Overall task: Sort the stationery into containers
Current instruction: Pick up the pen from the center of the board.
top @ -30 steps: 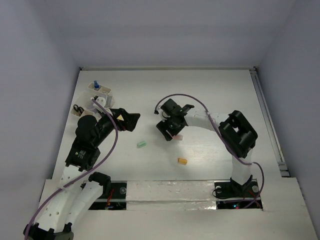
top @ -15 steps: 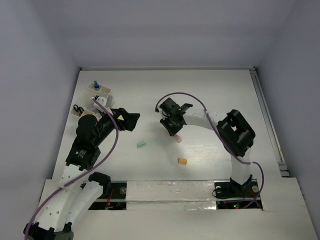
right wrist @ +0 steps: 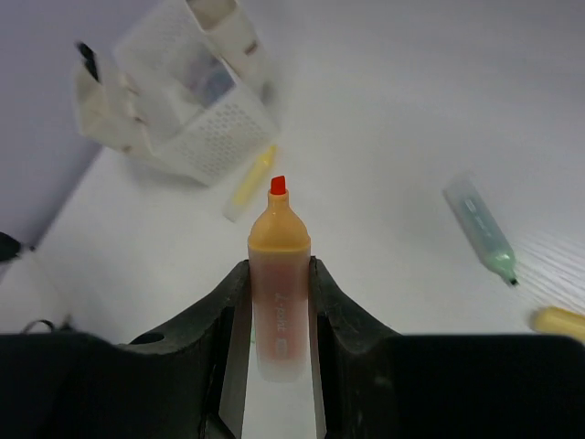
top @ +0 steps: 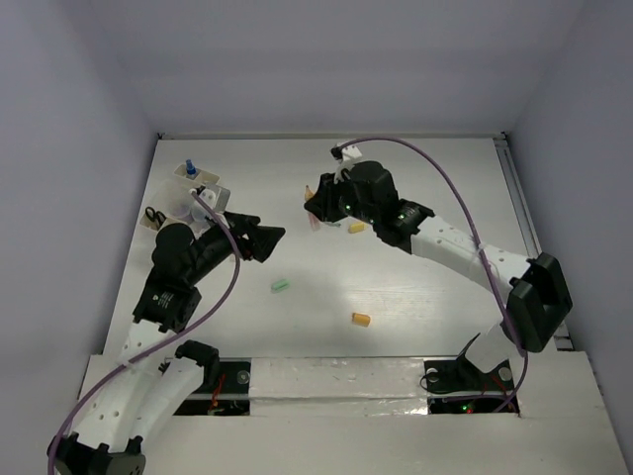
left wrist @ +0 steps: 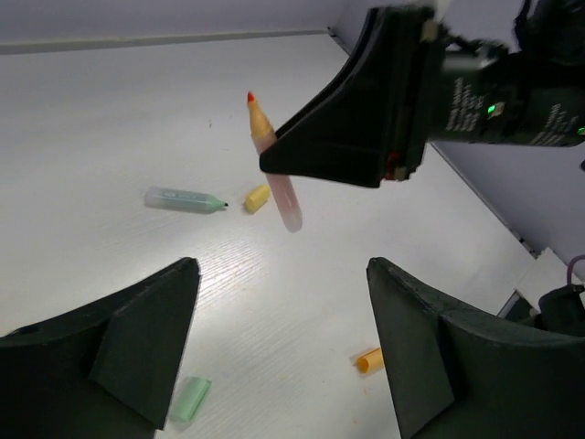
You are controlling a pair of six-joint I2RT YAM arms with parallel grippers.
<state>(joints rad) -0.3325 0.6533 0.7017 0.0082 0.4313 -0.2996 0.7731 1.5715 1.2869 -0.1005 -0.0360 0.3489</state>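
Note:
My right gripper [right wrist: 280, 274] is shut on an orange-pink marker [right wrist: 280, 283], held above the table with its orange tip pointing away. In the top view this marker [top: 315, 220] hangs below the right gripper [top: 321, 203], right of the containers [top: 203, 188]. My left gripper [left wrist: 281, 270] is open and holds nothing; it faces the held marker [left wrist: 274, 169]. On the table lie a green marker [left wrist: 183, 198], a yellow eraser [left wrist: 257, 198], a green eraser [left wrist: 190, 399] and an orange eraser [left wrist: 369, 359]. A yellow marker [right wrist: 249, 183] lies beside the containers [right wrist: 196, 101].
The off-white bins stand at the table's far left edge, with a blue-capped pen [top: 190, 166] upright in one and black scissors [top: 153, 214] in another. The left gripper [top: 272, 237] hovers just right of them. Walls close in the back and both sides.
The right gripper shut on the orange-pink marker at the table's middle, lifted it and swung it back and left. The left gripper's jaws narrowed a little; that arm barely moved.

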